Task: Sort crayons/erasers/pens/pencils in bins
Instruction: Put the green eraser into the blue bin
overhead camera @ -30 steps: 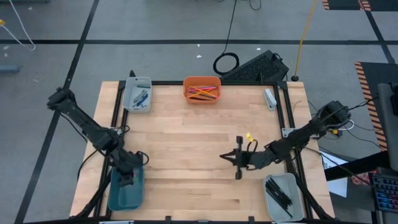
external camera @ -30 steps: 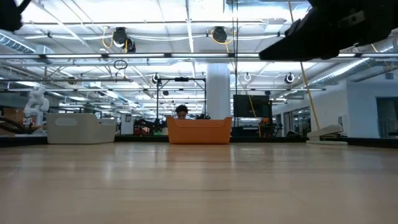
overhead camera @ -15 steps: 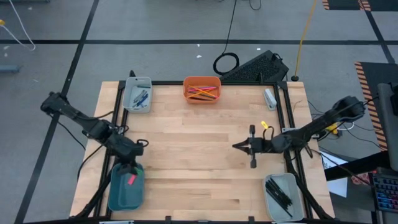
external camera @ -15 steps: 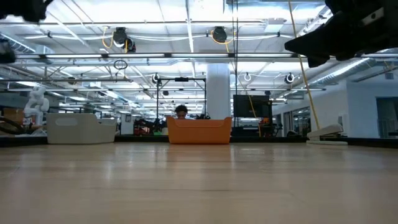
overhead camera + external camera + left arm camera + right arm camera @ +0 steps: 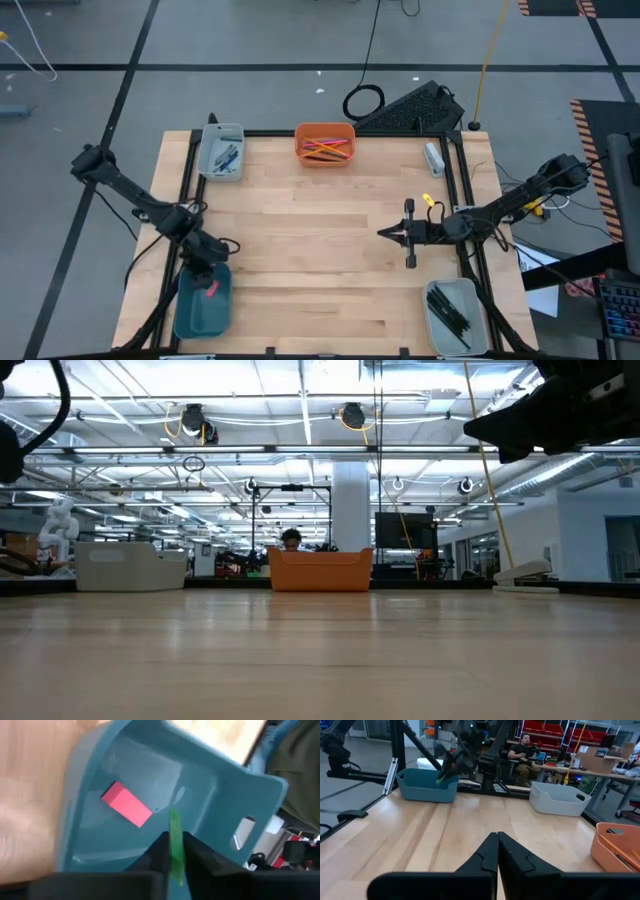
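Green eraser (image 5: 175, 845) pinched between left gripper (image 5: 173, 851) fingers

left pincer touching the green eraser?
Touching. Left wrist view: the left pincer pinches the green eraser between both fingers, above the teal bin.

Table (image 5: 300, 240) middle: being left open for passage. Corners and far edge: being occupied by bins (image 5: 324, 143).

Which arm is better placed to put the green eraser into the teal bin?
The left. Its gripper already holds the green eraser over the teal bin, where the pink eraser lies. The right gripper is shut, empty, far across the table.
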`<state>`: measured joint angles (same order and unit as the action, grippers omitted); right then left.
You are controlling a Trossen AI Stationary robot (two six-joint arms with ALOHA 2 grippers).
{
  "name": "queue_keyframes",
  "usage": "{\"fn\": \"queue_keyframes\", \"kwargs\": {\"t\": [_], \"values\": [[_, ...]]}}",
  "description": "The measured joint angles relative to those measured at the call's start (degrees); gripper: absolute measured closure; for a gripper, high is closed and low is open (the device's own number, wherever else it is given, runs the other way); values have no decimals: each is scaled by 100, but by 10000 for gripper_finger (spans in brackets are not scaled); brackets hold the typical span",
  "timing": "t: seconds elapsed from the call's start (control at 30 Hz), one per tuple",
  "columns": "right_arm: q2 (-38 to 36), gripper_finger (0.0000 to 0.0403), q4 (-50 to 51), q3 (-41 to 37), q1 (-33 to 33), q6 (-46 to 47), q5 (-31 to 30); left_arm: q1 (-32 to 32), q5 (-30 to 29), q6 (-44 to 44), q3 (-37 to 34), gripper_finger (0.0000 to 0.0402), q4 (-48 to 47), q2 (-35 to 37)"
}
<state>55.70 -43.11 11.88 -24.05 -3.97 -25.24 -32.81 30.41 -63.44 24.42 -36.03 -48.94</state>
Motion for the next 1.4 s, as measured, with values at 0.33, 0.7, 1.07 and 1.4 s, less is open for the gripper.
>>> {"fn": "queue_keyframes", "kwargs": {"t": [0.33, 0.7, 1.07, 1.4], "values": [[0, 403, -18, 0, 2, -19, -8, -339, 37, -604, -59, 221, 44, -406], [0, 403, -41, 0, 2, -168, -15, -705, -519, -500, 955, 168, -567, -497], [0, 403, -39, 2, 2, -187, -15, -1844, -1718, 418, 2030, 167, -1783, -2129], [0, 403, -39, 4, 2, -187, -15, -2358, -2656, 639, 3214, 167, -2588, -3376]]}}
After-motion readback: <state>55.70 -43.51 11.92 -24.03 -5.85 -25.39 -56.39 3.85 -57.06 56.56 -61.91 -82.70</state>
